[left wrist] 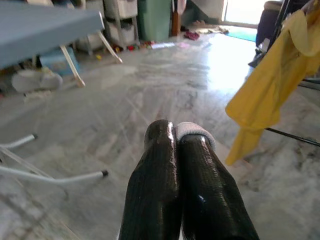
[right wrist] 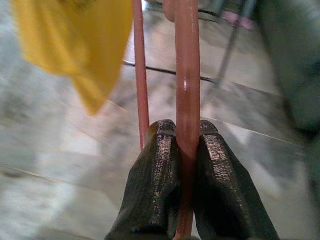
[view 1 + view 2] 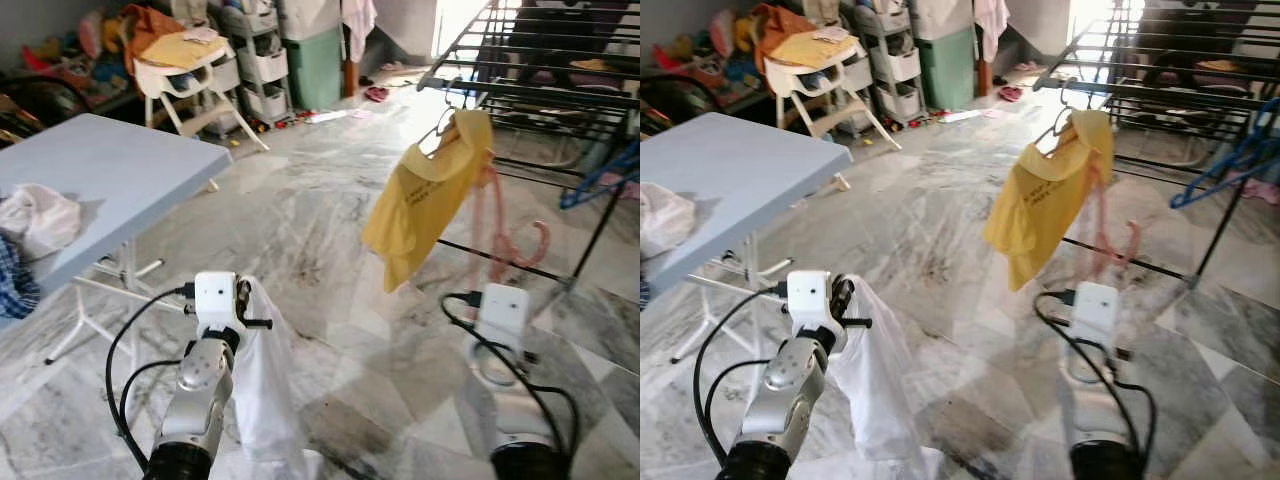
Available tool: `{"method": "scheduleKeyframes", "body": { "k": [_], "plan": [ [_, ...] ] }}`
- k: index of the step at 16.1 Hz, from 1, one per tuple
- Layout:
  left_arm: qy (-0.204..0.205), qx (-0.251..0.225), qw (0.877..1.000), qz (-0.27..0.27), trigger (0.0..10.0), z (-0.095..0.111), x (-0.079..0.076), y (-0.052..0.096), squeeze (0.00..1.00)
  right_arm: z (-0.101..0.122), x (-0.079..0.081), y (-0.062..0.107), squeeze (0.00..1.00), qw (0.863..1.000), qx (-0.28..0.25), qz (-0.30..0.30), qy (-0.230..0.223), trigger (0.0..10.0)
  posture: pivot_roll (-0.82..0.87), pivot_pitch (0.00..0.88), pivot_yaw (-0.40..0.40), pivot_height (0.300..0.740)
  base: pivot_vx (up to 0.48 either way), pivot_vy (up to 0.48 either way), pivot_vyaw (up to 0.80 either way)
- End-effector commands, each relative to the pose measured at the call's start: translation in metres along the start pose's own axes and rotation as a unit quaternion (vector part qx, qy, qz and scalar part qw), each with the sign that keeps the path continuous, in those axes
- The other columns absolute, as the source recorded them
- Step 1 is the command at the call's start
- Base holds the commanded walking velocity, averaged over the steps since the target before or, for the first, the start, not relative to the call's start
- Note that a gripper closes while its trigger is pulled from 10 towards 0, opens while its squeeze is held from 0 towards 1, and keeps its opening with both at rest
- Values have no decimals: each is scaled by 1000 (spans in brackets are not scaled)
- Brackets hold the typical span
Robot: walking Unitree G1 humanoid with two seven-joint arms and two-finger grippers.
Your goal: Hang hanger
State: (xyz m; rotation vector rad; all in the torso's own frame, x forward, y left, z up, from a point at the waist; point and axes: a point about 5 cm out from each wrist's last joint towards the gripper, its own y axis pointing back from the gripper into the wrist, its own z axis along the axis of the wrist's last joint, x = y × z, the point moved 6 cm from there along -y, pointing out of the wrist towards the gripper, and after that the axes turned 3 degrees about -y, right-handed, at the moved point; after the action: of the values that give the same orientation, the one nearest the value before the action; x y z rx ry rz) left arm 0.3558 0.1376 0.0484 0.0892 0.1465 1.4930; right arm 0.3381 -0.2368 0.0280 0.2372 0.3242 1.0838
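A pink plastic hanger (image 2: 187, 75) runs up between the fingers of my right gripper (image 2: 186, 132), which is shut on its bar. In the eye views the hanger (image 3: 497, 225) rises above my right wrist, its hook (image 3: 541, 238) curling to the right, just beside a yellow shirt (image 3: 425, 200). That shirt hangs from the black drying rack (image 3: 540, 95). My left gripper (image 1: 176, 132) is shut on a white cloth (image 3: 265, 385), which hangs from it toward the floor. A bit of the cloth (image 1: 192, 130) shows at the fingertips.
A light blue table (image 3: 110, 165) stands at the left with a bundled white cloth (image 3: 35, 220) on it. A blue hanger (image 3: 600, 180) hangs on the rack at the right. A high chair (image 3: 190, 70) and storage drawers (image 3: 255, 60) stand at the back. Marble floor lies between.
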Motion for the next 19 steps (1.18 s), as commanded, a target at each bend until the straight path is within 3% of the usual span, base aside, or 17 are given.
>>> {"method": "scheduleKeyframes", "body": {
  "k": [1, 6, 9, 14, 19],
  "plan": [
    [12, -7, 1000, -1, 10000, 4, 3, -1, 0, -9, -1, 2, 0, 1000, 12, -4, 10, 10000, -156, 0, 96, 740, 0, 0, 0],
    [30, -15, 999, -34, 10000, 0, -10, 4, 0, -5, 11, 3, 0, 1000, 2, 27, 11, 10000, -159, 0, 95, 740, 53, 0, 0],
    [26, -13, 999, -40, 10000, -1, -10, 5, 0, -9, 16, 3, 0, 999, 20, 30, -12, 10000, -156, 0, 101, 740, 384, 0, 0],
    [23, -16, 999, -46, 10000, 2, -10, 3, 0, -9, 20, 5, 0, 999, 19, 33, -14, 10000, -153, 0, 116, 740, 428, 0, -746],
    [19, -16, 998, -50, 10000, 3, -10, 2, 0, -11, 21, 6, 0, 999, 22, 36, -15, 10000, -152, 0, 120, 740, 408, 117, 0]
  ]
}}
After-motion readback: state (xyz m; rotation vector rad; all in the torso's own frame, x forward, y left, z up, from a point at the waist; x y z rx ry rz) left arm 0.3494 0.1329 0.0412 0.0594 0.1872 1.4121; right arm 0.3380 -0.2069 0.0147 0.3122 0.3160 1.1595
